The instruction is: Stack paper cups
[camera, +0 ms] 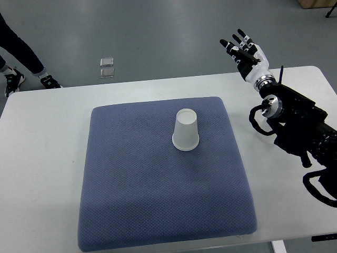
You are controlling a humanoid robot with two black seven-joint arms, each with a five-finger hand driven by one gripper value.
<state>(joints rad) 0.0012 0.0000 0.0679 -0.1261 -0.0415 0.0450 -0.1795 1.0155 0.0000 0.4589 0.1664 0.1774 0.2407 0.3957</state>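
A white paper cup (pixel 186 130) stands upside down on the blue mat (pixel 137 179), a little right of the mat's middle and toward its far side. It looks like one cup or a tight stack; I cannot tell which. My right hand (pixel 243 50) is raised past the table's far right edge, well away from the cup, its fingers spread and holding nothing. Its black forearm (pixel 295 118) crosses the table's right side. The left arm does not show.
The mat lies on a white table (pixel 42 137). A person's legs and shoes (pixel 21 74) stand on the grey floor at the far left. Two small square plates (pixel 107 67) sit on the floor beyond the table.
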